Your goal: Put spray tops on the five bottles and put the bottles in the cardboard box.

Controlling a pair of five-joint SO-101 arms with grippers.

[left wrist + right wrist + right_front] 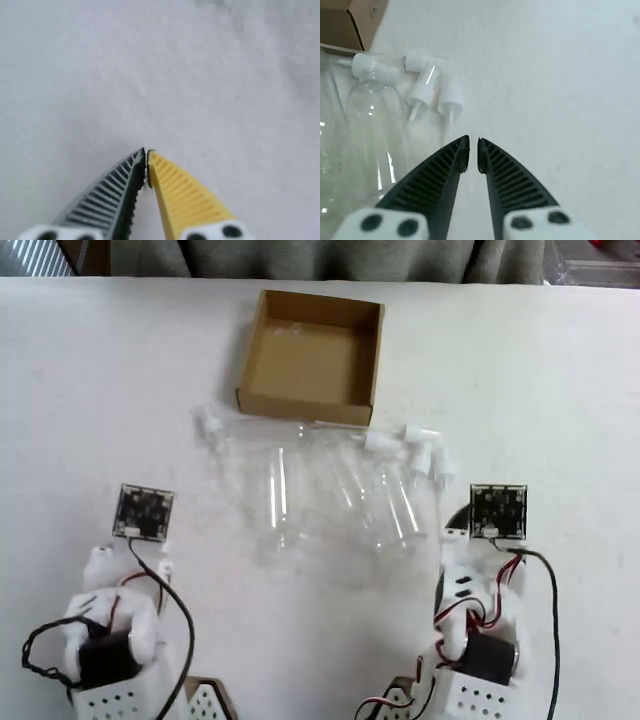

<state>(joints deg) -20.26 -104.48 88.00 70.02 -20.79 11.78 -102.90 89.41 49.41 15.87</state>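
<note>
Left gripper (pixel 147 156) is clenched, grey and yellow tips touching, nothing in it, just hanging over bare tabletop (pixel 210 75). Right gripper (pixel 472 145) is all but closed too, only a thin slit between the black tips, and it's empty as well. My read is that both arms are parked at their own near corners so the middle is free for the work. Nothing of the task looks started: the box (pixel 300 407) at the far side sits open side up with nothing in it. The bottles (pixel 280 495) lie on their sides in a loose row between the arms, just in front of the box, which makes sense as a spot both arms can get at. Most of the spray tops (pixel 418 433) are bunched at the right arm's end of that row, so I'd guess the right arm fetches tops while the left steadies a bottle. As for the views, the high one gives the whole layout plus one more top (pixel 210 425) off at the left end near the box corner, though the clear bottles are hard to count from there. The right wrist view is the handy close-up: two loose tops lie just ahead of the tips, and a third sits at the neck of a bottle (pixel 372 110); can't tell if it's screwed on. The left wrist view is where you see the left tips actually meet.
</note>
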